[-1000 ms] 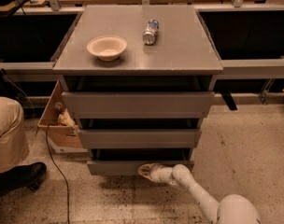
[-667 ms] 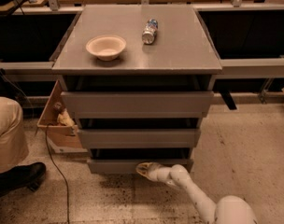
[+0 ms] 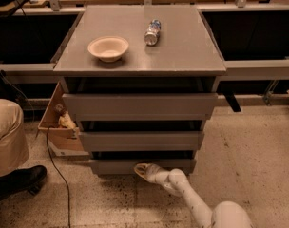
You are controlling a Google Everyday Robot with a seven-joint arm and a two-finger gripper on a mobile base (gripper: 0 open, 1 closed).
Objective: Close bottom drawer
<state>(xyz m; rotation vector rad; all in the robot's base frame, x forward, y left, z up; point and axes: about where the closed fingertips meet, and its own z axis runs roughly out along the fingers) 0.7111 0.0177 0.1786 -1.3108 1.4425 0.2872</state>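
Lying lowest in the cabinet (image 3: 182, 46): bottom drawer (image 3: 113, 166), front panel running left to right, seemingly protruding slightly. Touching the panel near centre, from the floor side: gripper (image 3: 143, 170), shut. Likely needing a push straight inward.

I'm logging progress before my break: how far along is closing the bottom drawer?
Approach looks done: the claw is low at the bottom drawer, against its front panel near the middle. In hand: the push, apparently; contact looks likely but I can't confirm it. Left: a dark gap shows above the panel, so the drawer seems not fully in.
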